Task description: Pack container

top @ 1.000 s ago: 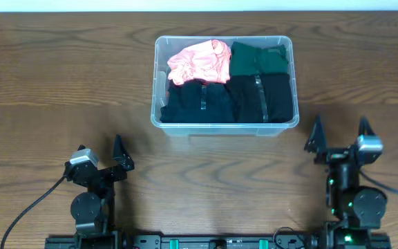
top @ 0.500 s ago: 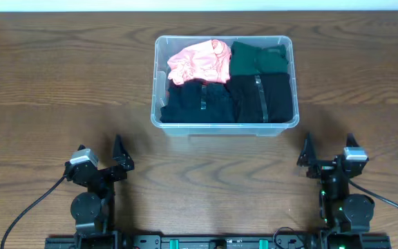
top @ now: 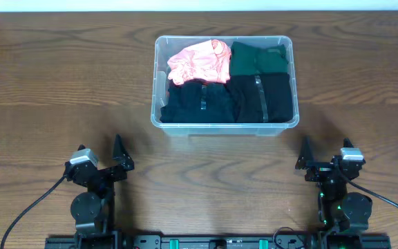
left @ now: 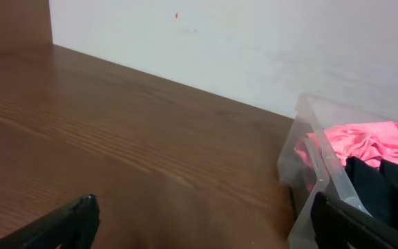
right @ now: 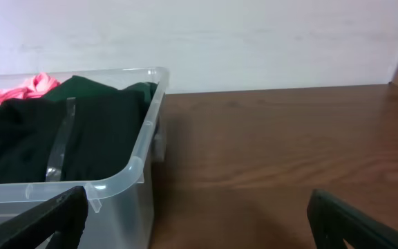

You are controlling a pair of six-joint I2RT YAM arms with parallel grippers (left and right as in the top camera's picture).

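Observation:
The clear container (top: 223,126) stands at the middle of the table's far half. Inside lie a pink garment (top: 199,61) at the back left, a dark green one (top: 258,59) at the back right, and black garments (top: 199,104) across the front. My left gripper (top: 101,153) rests near the front edge at the left, open and empty. My right gripper (top: 325,155) sits near the front edge at the right, also open and empty. The left wrist view shows the container (left: 302,173) ahead to the right of the left gripper (left: 202,221). In the right wrist view the container (right: 144,155) lies ahead to the left of the right gripper (right: 195,214).
The brown wooden table (top: 61,83) stretches bare on both sides of the container. A white wall (left: 254,48) runs along the far edge. Cables (top: 26,211) trail from the grippers at the front.
My right arm has drawn back toward the front edge and shifted slightly left, staying open. The left arm and the container's contents have not moved.

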